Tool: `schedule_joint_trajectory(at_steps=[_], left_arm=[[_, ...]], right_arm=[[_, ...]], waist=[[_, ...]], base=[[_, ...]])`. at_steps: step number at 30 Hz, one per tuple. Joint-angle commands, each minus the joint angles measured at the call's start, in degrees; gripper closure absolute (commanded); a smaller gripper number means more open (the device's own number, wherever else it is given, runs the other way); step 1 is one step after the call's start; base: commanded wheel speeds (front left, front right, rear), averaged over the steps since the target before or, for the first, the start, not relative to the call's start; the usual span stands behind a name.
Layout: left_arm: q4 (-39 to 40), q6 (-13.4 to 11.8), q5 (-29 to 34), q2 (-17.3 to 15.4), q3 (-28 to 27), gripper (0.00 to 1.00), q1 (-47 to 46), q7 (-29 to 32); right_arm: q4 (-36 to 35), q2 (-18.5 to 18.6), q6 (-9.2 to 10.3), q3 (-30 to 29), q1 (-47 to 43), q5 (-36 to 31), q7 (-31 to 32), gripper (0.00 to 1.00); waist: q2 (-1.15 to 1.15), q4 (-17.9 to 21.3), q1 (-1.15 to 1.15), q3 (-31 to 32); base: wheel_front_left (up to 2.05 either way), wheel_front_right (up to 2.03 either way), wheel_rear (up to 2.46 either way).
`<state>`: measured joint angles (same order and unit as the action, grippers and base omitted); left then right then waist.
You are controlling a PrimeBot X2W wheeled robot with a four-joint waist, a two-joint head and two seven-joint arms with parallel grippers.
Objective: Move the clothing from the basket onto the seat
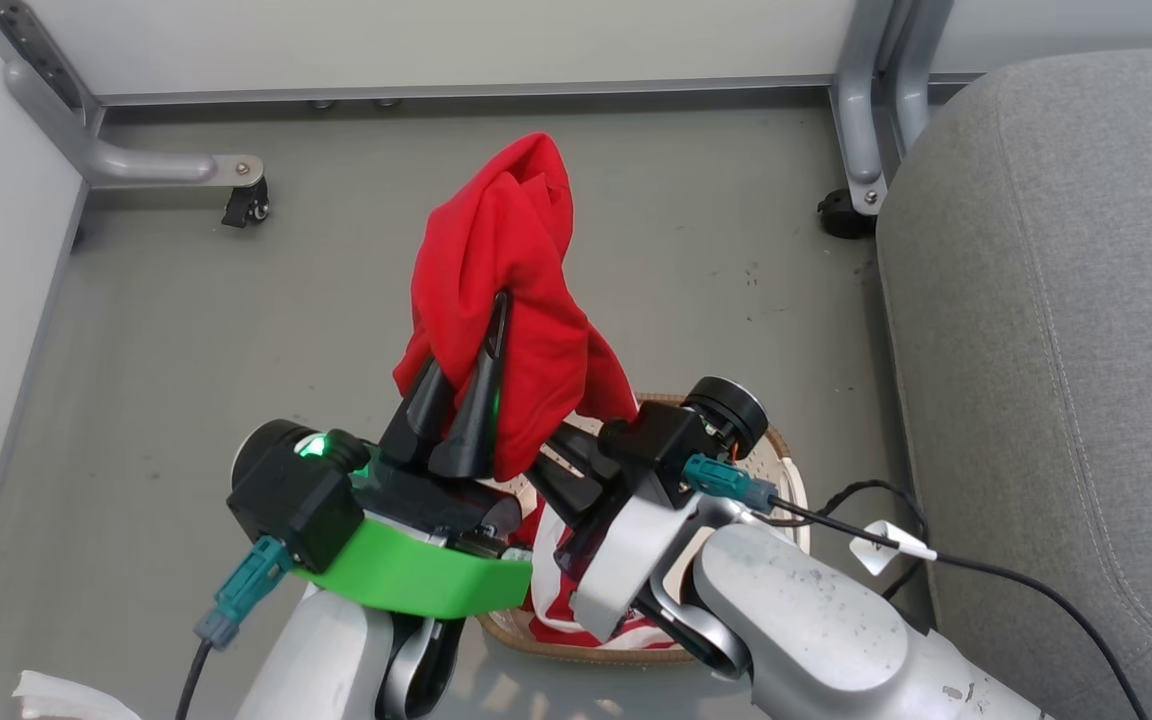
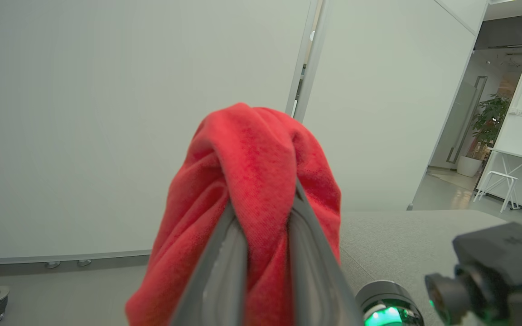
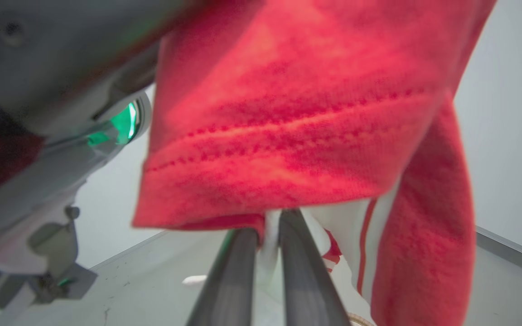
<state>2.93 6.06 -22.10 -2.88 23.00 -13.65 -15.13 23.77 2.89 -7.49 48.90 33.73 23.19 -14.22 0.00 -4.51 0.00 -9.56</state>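
Note:
My left gripper (image 1: 476,350) is shut on a red garment (image 1: 506,270) and holds it up above the grey floor, the cloth draped over both fingers. In the left wrist view the garment (image 2: 252,181) is bunched between that gripper's fingers (image 2: 229,271). My right gripper (image 1: 548,468) reaches in from the right under the hanging cloth. Its fingers (image 3: 297,271) stand close together, shut on a white, red-striped part of the garment (image 3: 288,113). The basket (image 1: 786,447) sits below both arms, with red-and-white fabric (image 1: 548,600) in it. The grey seat (image 1: 1066,300) lies to the right.
Metal frame legs with castors stand at the back left (image 1: 244,205) and back right (image 1: 844,215), against pale wall panels. A black cable with a white tag (image 1: 886,545) runs from my right wrist over the seat's edge. A white cloth (image 1: 66,695) lies at the lower left.

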Motion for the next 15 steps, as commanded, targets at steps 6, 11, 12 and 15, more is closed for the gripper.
schedule_joint_trajectory(at_steps=[6,11,12,15], left_arm=[[-0.66,-0.04,-0.31,-0.06,0.17,1.0,-0.79,-0.02],[-1.09,-1.04,0.98,-0.06,-0.08,0.0,-1.3,-0.02],[-1.09,-1.12,1.39,-0.07,-0.14,0.0,-1.4,-0.02],[-1.28,-0.71,2.47,-0.16,0.17,0.0,-1.58,-0.01]], right_arm=[[0.13,0.04,0.0,-0.48,0.7,0.03,-0.57,1.0],[0.24,0.04,0.0,-0.96,1.11,-0.76,-0.72,1.0],[0.3,0.04,0.0,-1.1,1.2,-1.01,-0.77,1.0],[0.73,0.04,0.0,-1.82,1.63,-1.73,-0.91,1.0]], waist=[[0.0,0.04,0.0,-0.07],[0.0,-0.03,0.0,-0.14],[0.0,-0.08,0.0,-0.17],[0.0,-0.37,0.0,-0.19]], base=[[0.0,0.0,0.0],[0.0,0.0,0.0],[0.0,0.0,0.0],[0.0,0.0,0.0]])
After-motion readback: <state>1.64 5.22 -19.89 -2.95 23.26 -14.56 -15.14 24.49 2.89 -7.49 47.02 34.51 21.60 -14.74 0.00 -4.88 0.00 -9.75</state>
